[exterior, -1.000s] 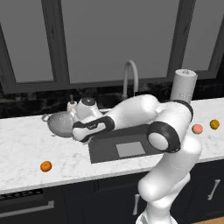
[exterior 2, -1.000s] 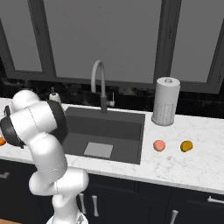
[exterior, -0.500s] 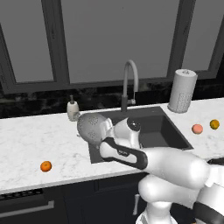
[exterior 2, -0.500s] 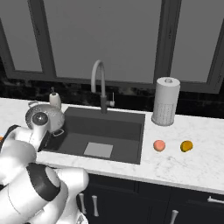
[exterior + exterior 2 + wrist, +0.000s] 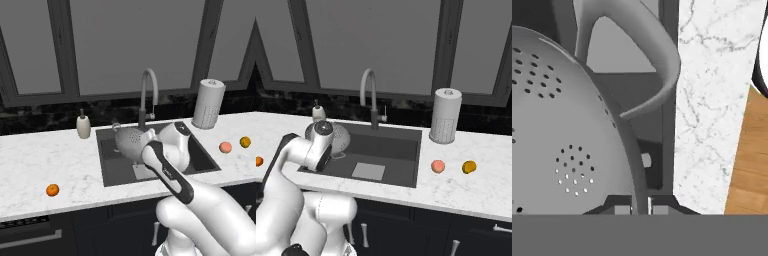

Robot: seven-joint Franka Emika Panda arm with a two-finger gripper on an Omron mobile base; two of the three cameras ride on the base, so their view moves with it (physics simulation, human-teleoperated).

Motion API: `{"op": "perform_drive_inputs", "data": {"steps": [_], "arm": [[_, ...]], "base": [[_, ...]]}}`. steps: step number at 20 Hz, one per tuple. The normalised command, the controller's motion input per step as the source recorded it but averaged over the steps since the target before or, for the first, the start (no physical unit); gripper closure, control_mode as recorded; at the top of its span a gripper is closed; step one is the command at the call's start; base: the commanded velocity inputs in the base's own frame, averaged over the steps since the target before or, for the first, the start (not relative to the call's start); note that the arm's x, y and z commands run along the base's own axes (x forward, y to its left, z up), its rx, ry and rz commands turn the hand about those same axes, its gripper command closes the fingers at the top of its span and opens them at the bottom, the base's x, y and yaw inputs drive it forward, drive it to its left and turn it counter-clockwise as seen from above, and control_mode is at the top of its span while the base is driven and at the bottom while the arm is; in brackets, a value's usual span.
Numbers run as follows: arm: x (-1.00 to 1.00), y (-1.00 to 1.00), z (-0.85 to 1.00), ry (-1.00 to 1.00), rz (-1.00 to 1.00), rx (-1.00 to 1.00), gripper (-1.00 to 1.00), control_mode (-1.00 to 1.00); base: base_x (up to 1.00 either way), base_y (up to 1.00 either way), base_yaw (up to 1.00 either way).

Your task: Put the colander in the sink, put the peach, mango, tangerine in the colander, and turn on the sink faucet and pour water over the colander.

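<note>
Since half a second ago the colander (image 5: 131,140) has been carried from the sink's left edge to above the left part of the sink (image 5: 200,159), and it is held tilted there, its rim pinched between the pressed-together tips of the claw (image 5: 640,206). Behind the basin the sink faucet (image 5: 148,95) is seen, with a soap bottle (image 5: 83,125) at its left and a paper towel roll (image 5: 208,103) at its right. On the marble worktop (image 5: 35,165) the tangerine (image 5: 52,190) lies well to the left, while the peach (image 5: 225,147) and the mango (image 5: 245,142) lie near each other at the right.
</note>
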Motion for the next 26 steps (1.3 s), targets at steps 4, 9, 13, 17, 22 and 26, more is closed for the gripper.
{"op": "perform_drive_inputs", "data": {"steps": [4,9,13,17,22,26], "arm": [[0.05,-1.00,0.19,0.39,-0.05,-0.08,1.00,-1.00],[-0.04,-0.71,0.00,0.11,0.00,-0.17,1.00,-1.00],[-0.07,-0.72,0.00,0.00,0.07,-0.14,1.00,-1.00],[0.00,-0.87,-0.11,-0.06,0.26,-0.04,1.00,-1.00],[0.00,-0.55,-0.27,-0.04,0.35,-0.02,1.00,-1.00],[0.32,-0.14,-0.28,0.02,0.31,-0.07,1.00,-1.00]], "base": [[0.00,0.00,0.00],[0.00,0.00,0.00],[0.00,0.00,0.00],[0.00,0.00,0.00],[0.00,0.00,0.00],[0.00,0.00,0.00]]}}
